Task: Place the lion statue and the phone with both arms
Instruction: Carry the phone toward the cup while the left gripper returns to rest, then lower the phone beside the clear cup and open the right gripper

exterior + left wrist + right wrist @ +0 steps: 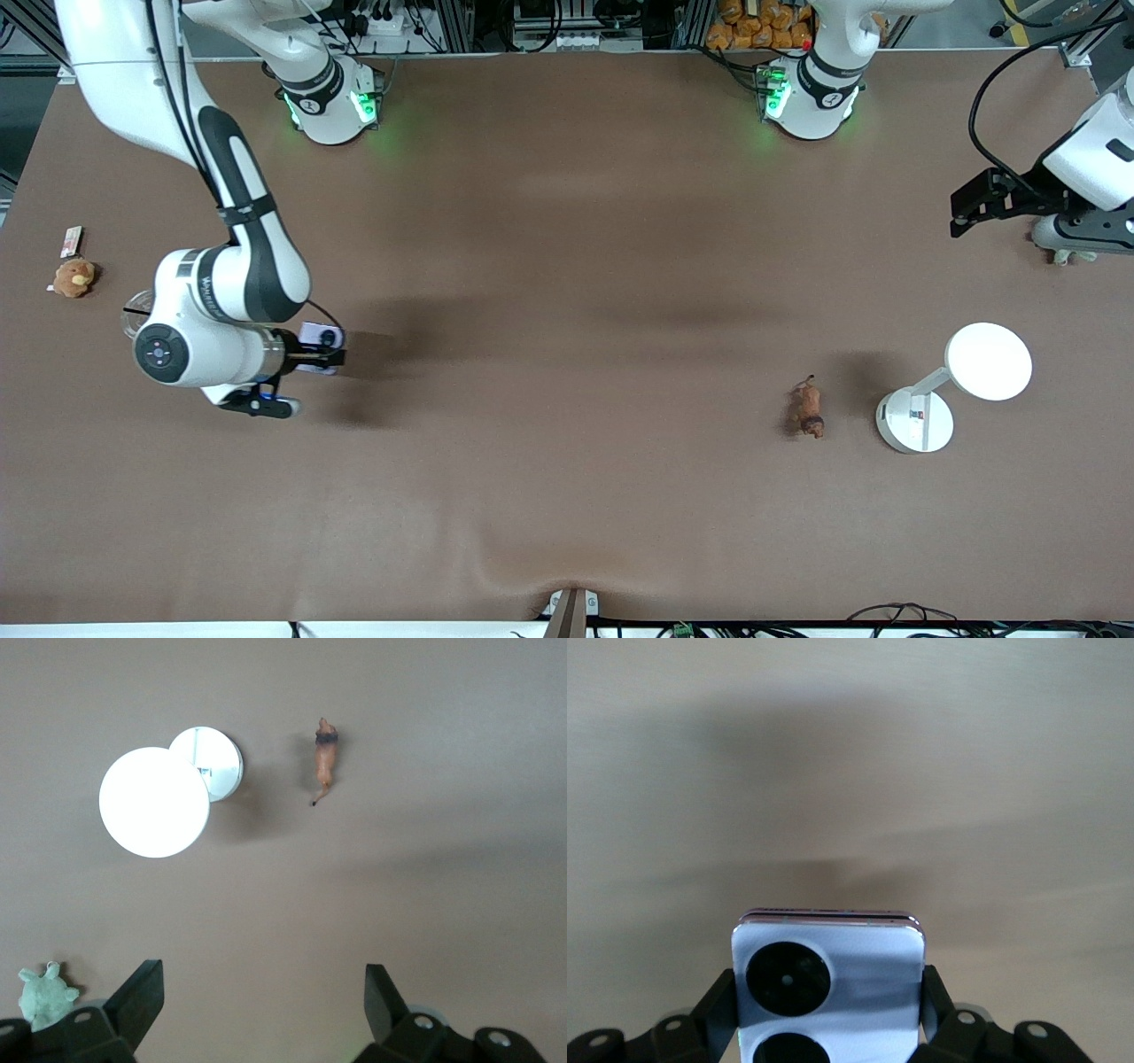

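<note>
Front view: right arm bent low over its end of the table with the phone (321, 337) in its grip, left arm waiting high at its own end.

Right gripper (326, 354) hangs over bare table toward the right arm's end, its two fingers (719, 1001) clamped on the phone's side edges, lenses facing the wrist camera, folded edge pointing away from the wrist. Left gripper (264, 997) is up near the table's edge at the left arm's end, above a green plush (1072, 257), its fingers (142, 992) spread wide with nothing between them. Lion (807, 409) lies on the table well apart from both grippers, just beside a white lamp (917, 421) on the side toward the right arm. Tan plush (73, 277) and a small card (71, 240) sit near the right arm's end of the table.
</note>
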Available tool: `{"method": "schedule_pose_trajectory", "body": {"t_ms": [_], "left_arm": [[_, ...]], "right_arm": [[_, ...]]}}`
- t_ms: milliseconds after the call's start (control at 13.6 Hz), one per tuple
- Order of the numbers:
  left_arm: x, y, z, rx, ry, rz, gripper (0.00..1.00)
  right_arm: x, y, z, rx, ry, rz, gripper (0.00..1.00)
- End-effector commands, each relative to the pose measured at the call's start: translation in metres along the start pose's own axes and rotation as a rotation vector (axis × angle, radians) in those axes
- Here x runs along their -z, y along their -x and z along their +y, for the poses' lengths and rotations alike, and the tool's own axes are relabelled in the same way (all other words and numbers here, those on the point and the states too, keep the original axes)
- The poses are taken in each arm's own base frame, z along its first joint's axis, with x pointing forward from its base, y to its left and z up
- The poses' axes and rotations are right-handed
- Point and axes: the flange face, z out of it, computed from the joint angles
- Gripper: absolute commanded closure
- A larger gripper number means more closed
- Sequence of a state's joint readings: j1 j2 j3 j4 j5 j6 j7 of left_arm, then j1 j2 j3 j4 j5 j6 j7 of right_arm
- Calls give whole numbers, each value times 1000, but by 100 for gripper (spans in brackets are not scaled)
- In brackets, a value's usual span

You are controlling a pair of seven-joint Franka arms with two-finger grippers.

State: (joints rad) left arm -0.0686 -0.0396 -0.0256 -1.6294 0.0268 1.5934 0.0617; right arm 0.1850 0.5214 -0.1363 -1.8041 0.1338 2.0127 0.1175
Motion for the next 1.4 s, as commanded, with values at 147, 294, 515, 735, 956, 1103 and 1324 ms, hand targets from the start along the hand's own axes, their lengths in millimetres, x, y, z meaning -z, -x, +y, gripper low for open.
{"method": "schedule_pose_trajectory", "body": {"t_ms": [147, 294, 515, 735, 956, 1103, 1324], "left_arm": [[8, 7, 7, -18, -17, -15, 0], [11, 9, 8, -18, -11, -11, 0], [16, 11, 8, -15, -9, -4, 0], [16, 12, 2, -4, -5, -5, 0], [29, 14, -4, 3, -5, -6, 0], [29, 14, -9, 9, -5, -6, 0], [35, 15, -14, 16, -4, 6, 0]], "right_arm": [[-13, -1, 47, 36, 11, 0, 100], [-27, -4, 67, 49, 5, 14, 100], [-49, -7, 101, 124, -2, 42, 100], [-56, -7, 106, 135, -4, 32, 100], [-68, -5, 97, 153, 3, 19, 100], [-68, -5, 102, 145, 1, 18, 100], [-70, -5, 103, 142, 0, 13, 76]]}}
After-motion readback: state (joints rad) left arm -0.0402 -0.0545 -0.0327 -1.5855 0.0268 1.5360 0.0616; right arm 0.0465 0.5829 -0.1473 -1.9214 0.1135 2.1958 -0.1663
